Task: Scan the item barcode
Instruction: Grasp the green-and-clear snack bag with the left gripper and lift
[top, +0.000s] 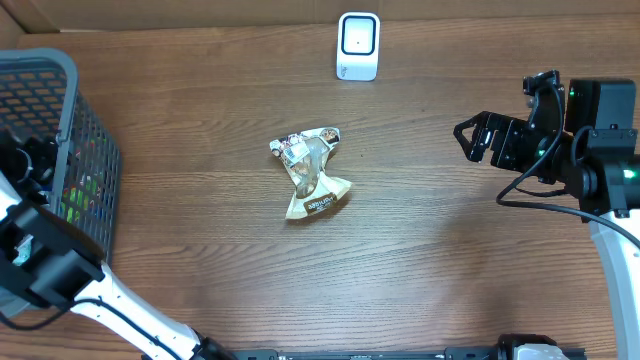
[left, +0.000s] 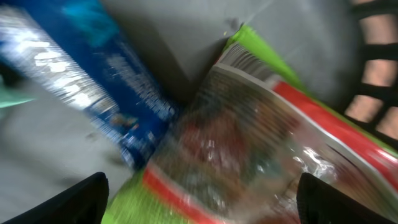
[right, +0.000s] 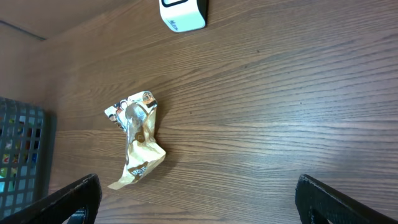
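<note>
A crumpled tan and silver snack packet (top: 312, 175) lies mid-table, also seen in the right wrist view (right: 137, 140). The white scanner (top: 358, 46) stands at the far edge (right: 182, 14). My right gripper (top: 478, 140) hovers open at the right, well clear of the packet, its jaws (right: 199, 199) wide over bare wood. My left arm (top: 40, 260) reaches into the basket (top: 70, 75). The blurred left wrist view shows my left gripper (left: 202, 199) open just above a green and red packet (left: 273, 149) with a barcode (left: 249, 62), beside a blue packet (left: 106, 81). Nothing is held.
The dark mesh basket (right: 22, 155) stands at the table's left edge and holds several packets. Its wall shows at the right of the left wrist view (left: 373, 68). A cable (top: 540, 200) loops off the right arm.
</note>
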